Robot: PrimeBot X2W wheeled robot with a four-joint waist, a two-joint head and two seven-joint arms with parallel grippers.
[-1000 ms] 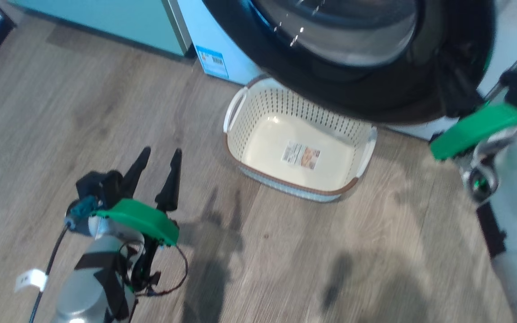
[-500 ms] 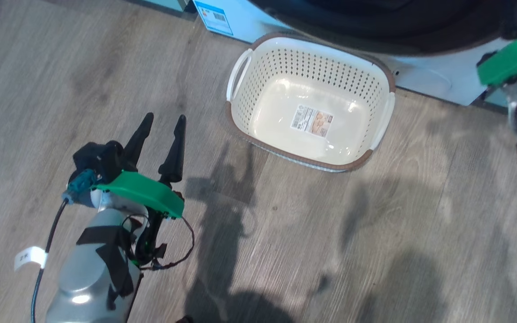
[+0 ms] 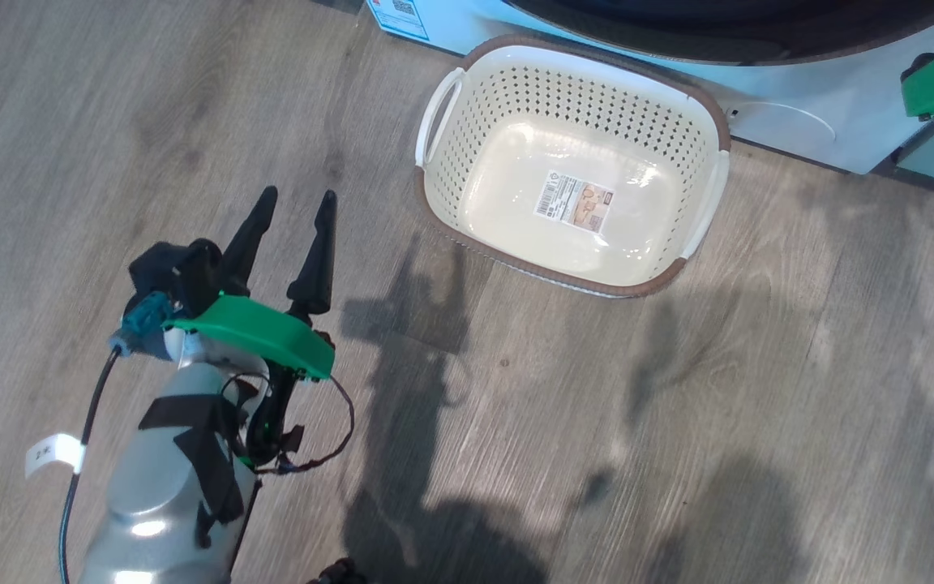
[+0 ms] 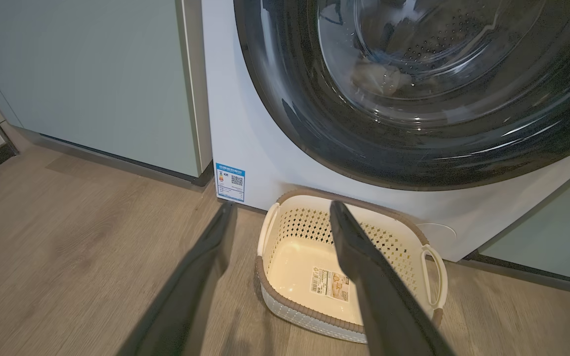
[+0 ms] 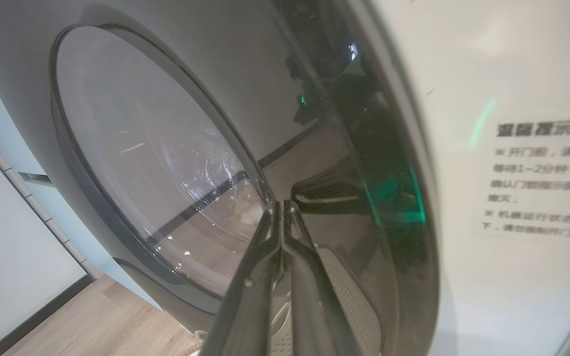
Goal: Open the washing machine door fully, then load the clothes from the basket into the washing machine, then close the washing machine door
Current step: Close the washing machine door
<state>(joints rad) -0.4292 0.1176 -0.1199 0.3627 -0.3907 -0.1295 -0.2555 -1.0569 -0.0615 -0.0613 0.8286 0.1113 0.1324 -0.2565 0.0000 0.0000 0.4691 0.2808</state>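
While its two dark fingers stand wide apart with nothing between them, the left end effector (image 3: 298, 195) hangs over the wooden floor (image 3: 516, 454), pointing up the head view toward the machine. Right of it the basket (image 3: 516, 89) sits empty on the floor. Its long axis runs handle to handle, roughly along the front of the washing machine (image 3: 791, 122), just beside it. In the left wrist view the washing machine door (image 4: 314, 148) looks flush with the front, and pale clothes (image 4: 379, 79) lie behind its glass. Farthest right, the right end effector (image 5: 281, 203) is pressed shut on nothing, tips aimed at the door's black rim; whether they touch it I cannot tell. Since a second ago the head camera has tipped down, leaving only a strip of door rim along the top. The basket and the left fingers keep their places.
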